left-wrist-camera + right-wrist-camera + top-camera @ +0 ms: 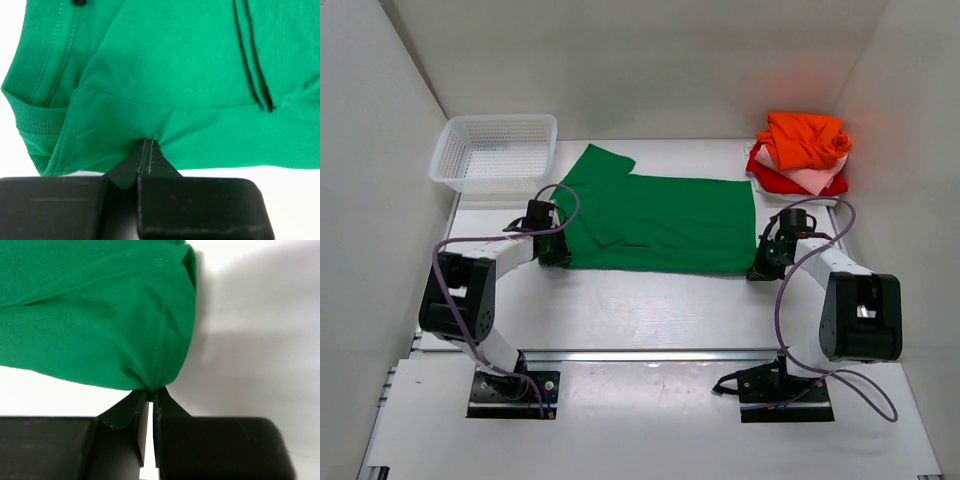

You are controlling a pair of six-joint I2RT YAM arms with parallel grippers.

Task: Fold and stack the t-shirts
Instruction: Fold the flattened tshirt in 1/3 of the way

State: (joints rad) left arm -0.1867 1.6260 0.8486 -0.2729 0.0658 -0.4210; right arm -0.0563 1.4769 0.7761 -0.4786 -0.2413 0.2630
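- The worktop (650, 310) is carrying everything.
- The green shirt (660, 220) is lying flat, spreading away from left hand (148, 150) and right hand (151, 397).
- The basket (450, 170) is sitting beyond the left hand, near the sleeve, possibly crowding a far fold.
- The pile (802, 150) of folded shirts is resting beyond the right hand, blocking nothing.
- Each hand is pinching the shirt's near edge, jaws closed on a shallow bite; uneven lifting could be pulling cloth free.

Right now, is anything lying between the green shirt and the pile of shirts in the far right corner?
Nothing visible does. The green t-shirt has its far right corner almost at the stack, with only bare table around it. The left tool and right tool are each shut on a near corner of it.
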